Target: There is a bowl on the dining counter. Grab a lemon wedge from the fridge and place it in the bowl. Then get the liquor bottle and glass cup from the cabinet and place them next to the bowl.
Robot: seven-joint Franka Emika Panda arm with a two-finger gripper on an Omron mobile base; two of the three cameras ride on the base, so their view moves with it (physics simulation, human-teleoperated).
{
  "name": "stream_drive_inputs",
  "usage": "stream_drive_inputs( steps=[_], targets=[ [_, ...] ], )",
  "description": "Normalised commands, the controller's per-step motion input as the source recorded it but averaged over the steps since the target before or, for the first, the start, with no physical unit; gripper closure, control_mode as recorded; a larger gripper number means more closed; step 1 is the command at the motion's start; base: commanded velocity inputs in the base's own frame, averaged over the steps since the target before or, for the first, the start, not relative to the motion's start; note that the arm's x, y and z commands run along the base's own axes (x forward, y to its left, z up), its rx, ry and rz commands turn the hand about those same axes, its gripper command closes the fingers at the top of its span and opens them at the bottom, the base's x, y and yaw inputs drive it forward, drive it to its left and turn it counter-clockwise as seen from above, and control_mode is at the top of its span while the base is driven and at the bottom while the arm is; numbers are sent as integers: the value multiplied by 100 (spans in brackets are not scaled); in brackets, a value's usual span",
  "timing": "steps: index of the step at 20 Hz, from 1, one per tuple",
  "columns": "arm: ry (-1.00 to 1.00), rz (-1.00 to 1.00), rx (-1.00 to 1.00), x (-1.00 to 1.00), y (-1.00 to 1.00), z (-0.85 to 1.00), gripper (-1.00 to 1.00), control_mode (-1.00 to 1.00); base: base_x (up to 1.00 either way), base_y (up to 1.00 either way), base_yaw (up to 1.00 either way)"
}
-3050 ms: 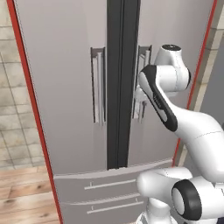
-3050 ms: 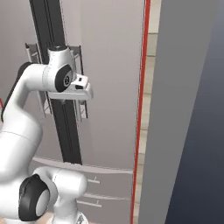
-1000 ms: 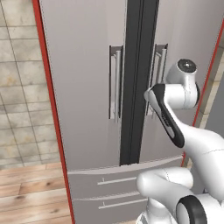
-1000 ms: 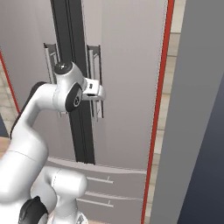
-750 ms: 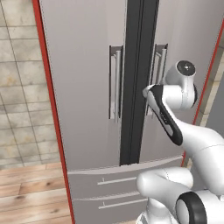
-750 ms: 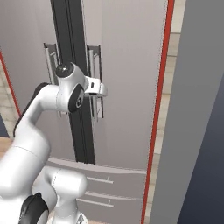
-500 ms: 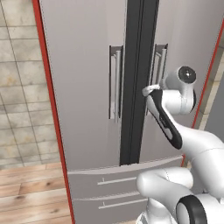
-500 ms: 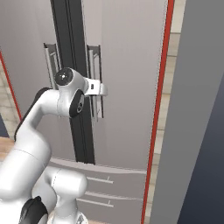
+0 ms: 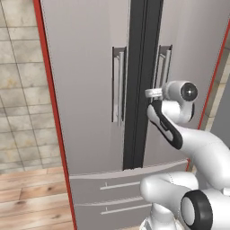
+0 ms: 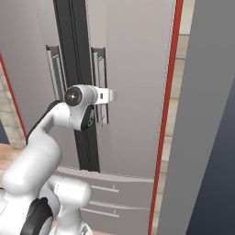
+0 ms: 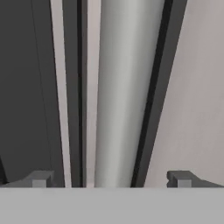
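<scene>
At the fridge (image 9: 90, 67) — doors shut.
My fingers (image 11: 39, 178) spread wide, straddling the right handle (image 11: 118, 92) — nothing fetched yet, everything left.

I find nothing readable here: no label, brand mark, number or sign on the fridge (image 9: 90, 90) doors, its handles or the two drawers below them, and none on the tiled wall beside it.
</scene>
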Motion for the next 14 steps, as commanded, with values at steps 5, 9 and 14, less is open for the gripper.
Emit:
stream_drive_inputs(
  steps=[5,9,14],
  targets=[
    [-10,0,0,47,-7,0,100,-100,0,0,0],
    [-4,0,0,48,0,0,100,-100,0,0,0],
    [0,0,0,-20,-21,1,100,-100,0,0,0]
  ],
)
